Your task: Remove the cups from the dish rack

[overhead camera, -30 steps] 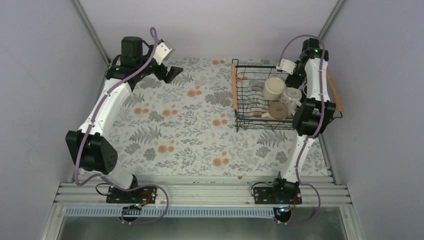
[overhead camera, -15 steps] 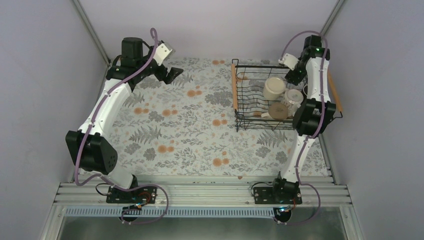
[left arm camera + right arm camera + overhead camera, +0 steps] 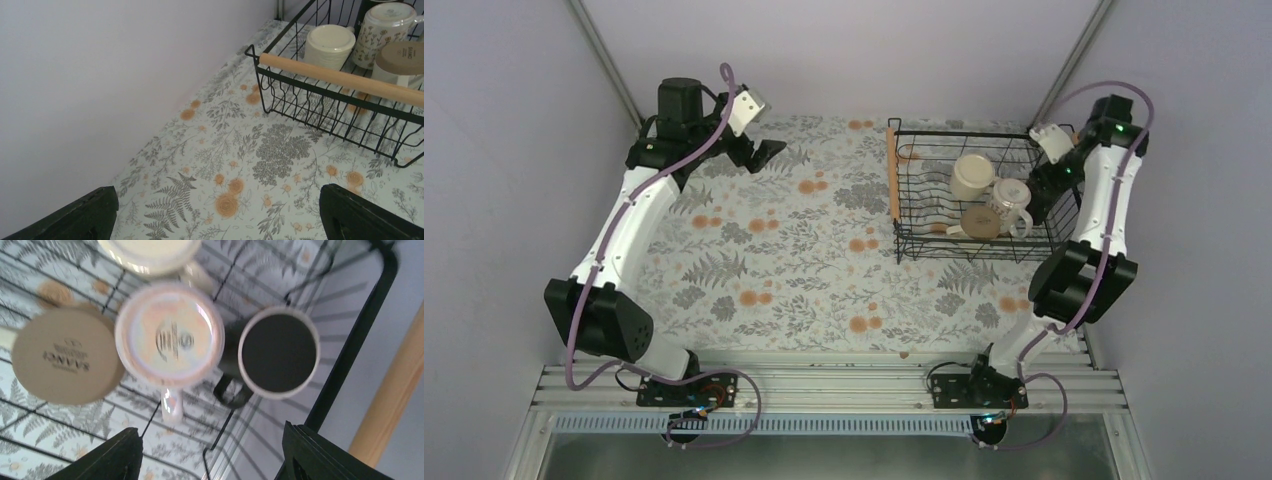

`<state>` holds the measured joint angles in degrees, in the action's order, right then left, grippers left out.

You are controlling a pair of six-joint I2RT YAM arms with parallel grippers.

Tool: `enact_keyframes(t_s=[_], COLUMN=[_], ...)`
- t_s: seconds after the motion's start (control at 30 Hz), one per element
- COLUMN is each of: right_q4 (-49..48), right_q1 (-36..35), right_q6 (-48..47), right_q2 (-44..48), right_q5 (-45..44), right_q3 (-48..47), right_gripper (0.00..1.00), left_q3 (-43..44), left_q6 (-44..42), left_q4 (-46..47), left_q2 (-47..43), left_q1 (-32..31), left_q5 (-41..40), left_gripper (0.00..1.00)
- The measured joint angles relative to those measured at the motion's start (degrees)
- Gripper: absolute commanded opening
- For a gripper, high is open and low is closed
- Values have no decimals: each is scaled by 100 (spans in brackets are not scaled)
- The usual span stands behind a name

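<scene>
Four cups sit in the dish rack (image 3: 964, 258) at the upper right of the top view. They are the cream cup (image 3: 972, 175), the patterned cup (image 3: 1012, 193), the beige cup (image 3: 979, 221) and, in my right wrist view, the black cup (image 3: 279, 351). The black one stands just inside the rack's right rim, with the wooden handle (image 3: 395, 395) and the wall (image 3: 1184, 200) close beyond it. It is tight there. Left of the rack, the flowered desk (image 3: 804, 260) gives open room.

My right end effector (image 3: 211, 430) hangs above the black and patterned cups, fingers spread wide and holding nothing. The black cup's handle pokes toward the rack's front beside the patterned cup, and the gap between them is small. The beige cup touches the patterned one on its other side.

My left end effector (image 3: 218, 190) hovers at the upper left of the top view, well apart from the rack, also wide and empty.

Since a second ago my right elbow has swung from over the rack out to the lower right, and the end effector has left the far rim. The cups have not moved.
</scene>
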<state>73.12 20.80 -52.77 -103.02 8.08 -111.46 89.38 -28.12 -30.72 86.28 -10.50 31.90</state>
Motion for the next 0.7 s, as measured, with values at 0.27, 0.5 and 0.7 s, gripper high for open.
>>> enact_keyframes(t_s=[0.27,0.5,0.7], right_q4=[39,44,22], right_q1=[398,391,391], right_q6=[146,293,380], right_q2=[57,-205,-782], right_q5=[22,308,481], right_q3=[1062,1187,1185], right_gripper=[68,61,55], left_q3=[-361,-647,-907], left_q6=[-142,-236,-297], left_q4=[-26,-20,20], left_q2=[-20,-26,-149], left_q1=[0,0,-2], left_q5=[87,216,267], left_gripper=[100,100,100])
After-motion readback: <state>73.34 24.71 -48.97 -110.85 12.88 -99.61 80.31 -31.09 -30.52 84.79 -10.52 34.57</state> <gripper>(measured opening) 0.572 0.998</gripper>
